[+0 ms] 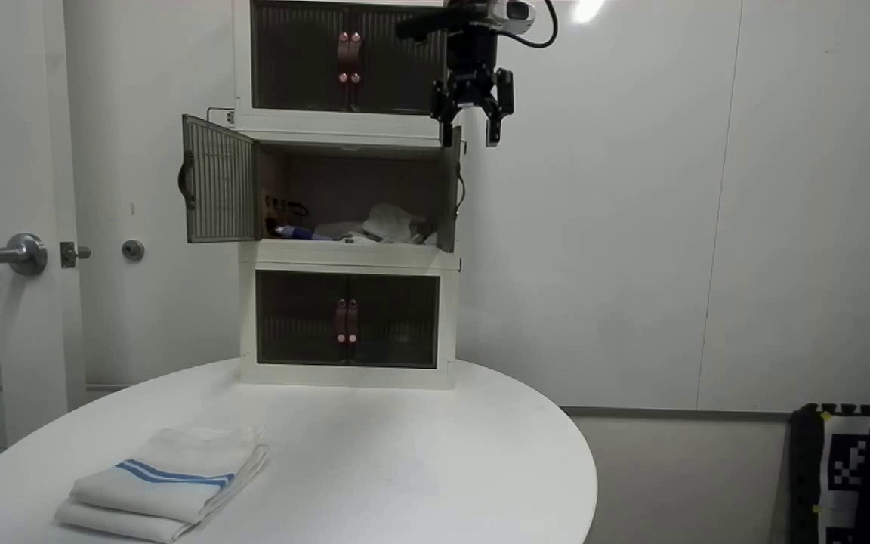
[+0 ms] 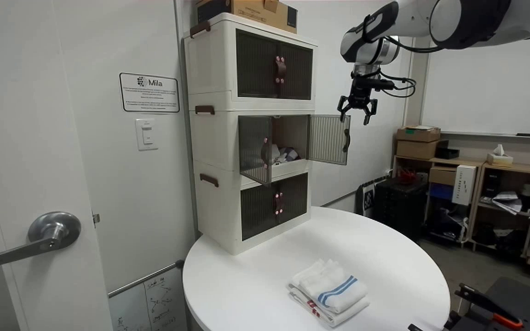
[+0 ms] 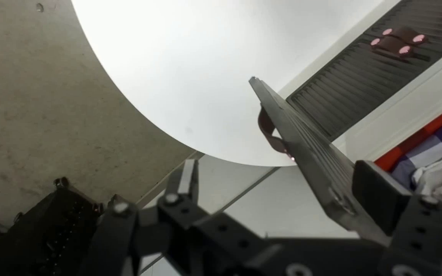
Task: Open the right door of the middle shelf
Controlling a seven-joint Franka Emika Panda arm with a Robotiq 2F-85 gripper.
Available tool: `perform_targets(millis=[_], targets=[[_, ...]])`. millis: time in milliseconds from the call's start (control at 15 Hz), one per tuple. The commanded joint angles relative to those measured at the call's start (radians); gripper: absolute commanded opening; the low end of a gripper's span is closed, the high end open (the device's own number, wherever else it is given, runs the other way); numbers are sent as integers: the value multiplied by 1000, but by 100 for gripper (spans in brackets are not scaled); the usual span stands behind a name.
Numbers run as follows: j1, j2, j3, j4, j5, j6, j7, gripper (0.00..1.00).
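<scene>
The middle shelf [image 1: 359, 181] of the white cabinet stands open, with cloths inside. Its right door [image 1: 448, 193] is swung far outward; it also shows in an exterior view [image 2: 328, 138] and in the wrist view [image 3: 305, 153]. Its brown handle [image 3: 269, 128] faces away from the shelf. The left door [image 1: 223, 181] is swung open too. My gripper [image 1: 470, 140] is open at the right door's top edge, and it also shows in an exterior view [image 2: 354, 120]. In the wrist view, the door's top edge lies between the fingers [image 3: 278, 180], close to the right one; contact cannot be told.
The upper doors [image 1: 348, 57] and lower doors [image 1: 347, 319] are shut. Folded white towels [image 1: 163, 483] lie on the round white table [image 1: 420, 461]. A cardboard box [image 2: 260, 11] sits on top of the cabinet. A wall [image 1: 601, 227] stands behind the cabinet.
</scene>
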Motion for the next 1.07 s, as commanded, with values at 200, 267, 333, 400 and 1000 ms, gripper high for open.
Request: perform_targets(millis=[200, 267, 333, 400, 1000], targets=[[-30, -23, 31, 32, 21, 2, -196, 100], [-23, -47, 40, 29, 28, -6, -212, 100], [-18, -70, 52, 26, 38, -27, -224, 100], [-7, -115, 69, 0, 48, -60, -236, 100], [88, -460, 202, -385, 55, -162, -457, 100]])
